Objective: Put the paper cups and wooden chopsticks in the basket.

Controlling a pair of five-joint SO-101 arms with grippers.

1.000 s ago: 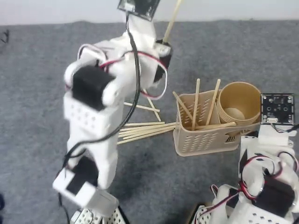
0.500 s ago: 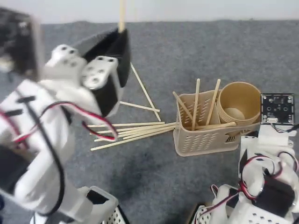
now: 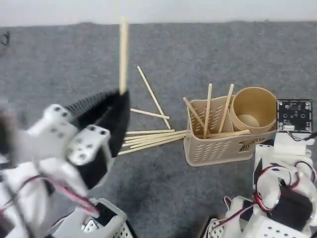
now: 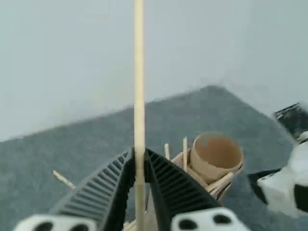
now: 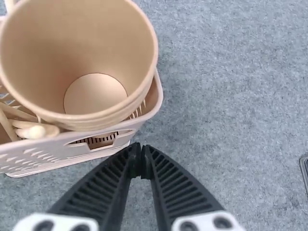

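My left gripper (image 3: 122,95) (image 4: 139,169) is shut on a wooden chopstick (image 3: 123,54) (image 4: 139,82), held upright above the carpet left of the basket. The beige slotted basket (image 3: 218,147) (image 5: 72,149) holds stacked paper cups (image 3: 253,111) (image 5: 77,67) (image 4: 216,155) and several chopsticks (image 3: 208,116). More wooden chopsticks (image 3: 151,138) lie loose on the carpet between the left arm and the basket. My right gripper (image 5: 141,161) is shut on nothing, just in front of the basket's cup end.
Grey carpet (image 3: 228,54) covers the table up to a pale wall at the back. The right arm's body (image 3: 282,193) stands close to the basket's near right corner. Open carpet lies behind and right of the basket.
The left arm has swung up and toward the near left, carrying the gripped chopstick with it. The right arm, basket and cups have stayed still.
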